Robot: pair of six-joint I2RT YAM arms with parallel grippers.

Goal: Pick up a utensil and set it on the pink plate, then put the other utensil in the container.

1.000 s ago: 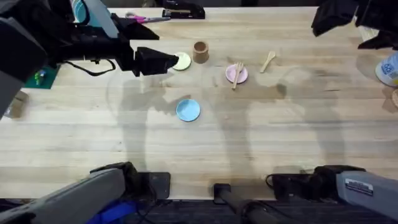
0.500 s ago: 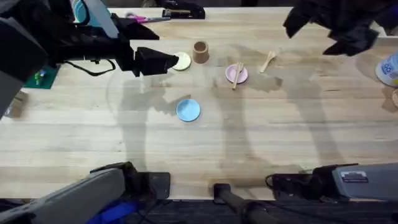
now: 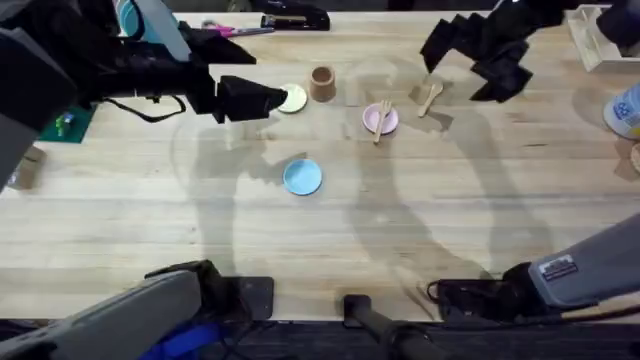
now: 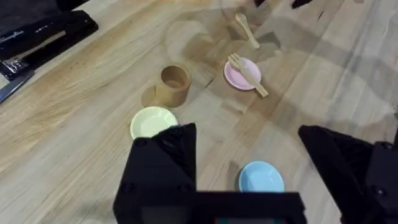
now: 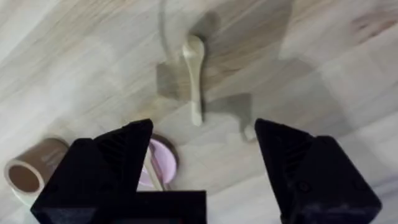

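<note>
The wooden fork [image 3: 381,121] lies across the pink plate [image 3: 372,119], also seen as fork [image 4: 249,73] on plate [image 4: 236,74]. Just right of the plate the wooden spoon [image 3: 431,98] rests on the table. The brown container [image 3: 322,84] stands upright to the plate's left. My right gripper [image 3: 468,62] hovers over the far table right of the spoon, open and holding nothing; its wrist view shows the spoon [image 5: 194,74] ahead of the gripper [image 5: 204,130]. My left gripper [image 3: 262,100] hangs open beside the yellow plate [image 3: 294,98], holding nothing [image 4: 245,137].
A blue plate [image 3: 302,176] lies nearer the table's middle. A black stapler [image 3: 290,18] and pink scissors [image 3: 235,30] sit at the far edge. A white cup [image 3: 625,110] stands at the right edge, a green item [image 3: 65,122] at the left.
The right arm has swung in from the far right corner, leftward and lower, to a spot near the spoon. The left arm, plates and utensils have not moved.
</note>
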